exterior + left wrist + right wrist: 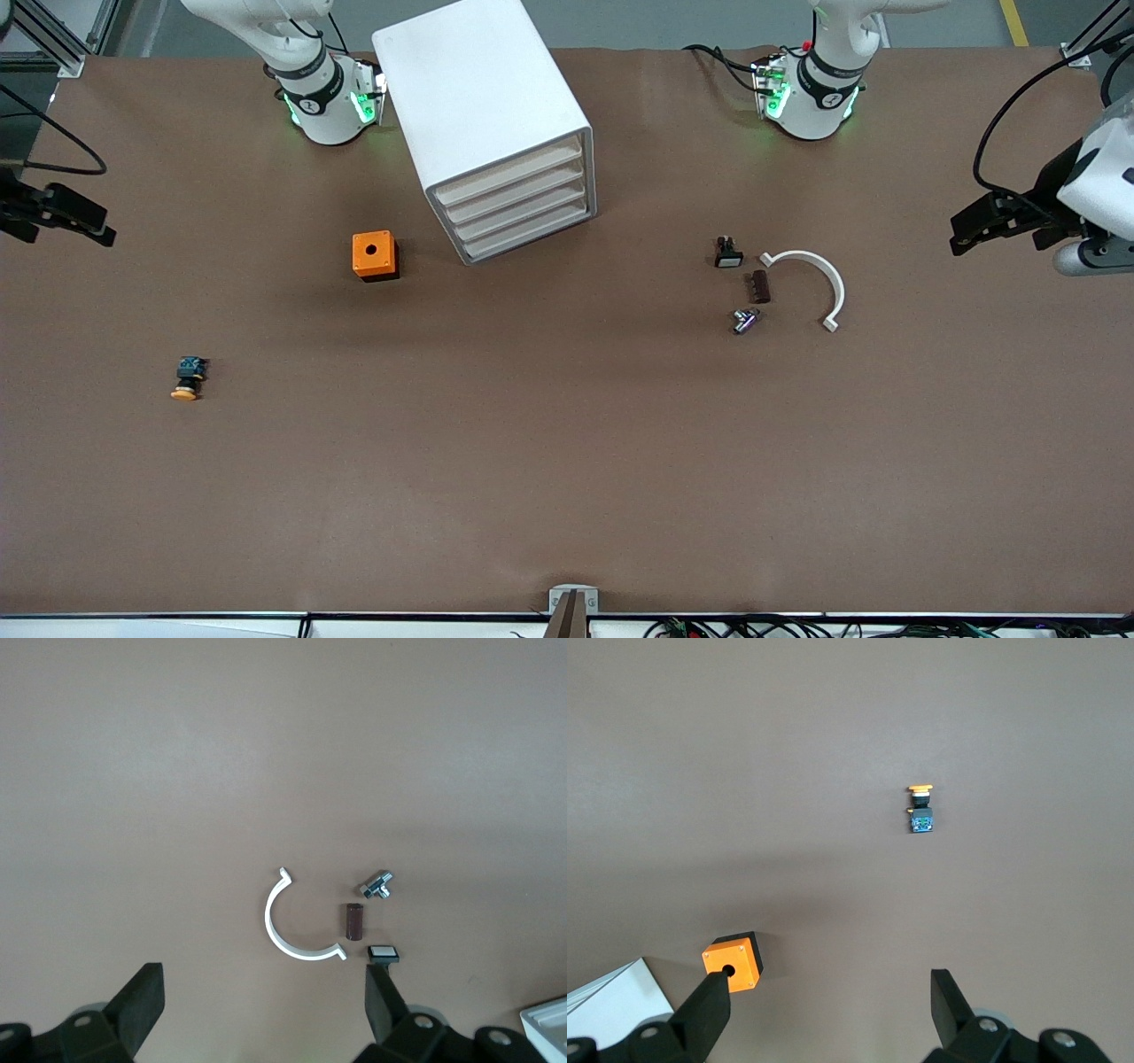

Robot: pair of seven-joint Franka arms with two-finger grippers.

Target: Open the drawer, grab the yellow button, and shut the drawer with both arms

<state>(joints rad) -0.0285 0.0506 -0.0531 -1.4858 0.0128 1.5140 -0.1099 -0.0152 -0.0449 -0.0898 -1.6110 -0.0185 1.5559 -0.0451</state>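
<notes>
Since all four drawers of the white box-shaped cabinet seemingly sit flush, the uppermost drawer should be pulled squarely by whichever spread, empty gripper, left gripper or right gripper, is brought in, while the tiny orange-capped button lies near the right arm's end.

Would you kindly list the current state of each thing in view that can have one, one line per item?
Drawer: shut, flush with the three below it.
Cabinet: upright on the table, all four drawers shut.
Button: lying on its side on the bare table, outside the cabinet.
Left gripper: open, empty, above the table's left-arm end.
Right gripper: open, empty, above the table's right-arm end.
</notes>
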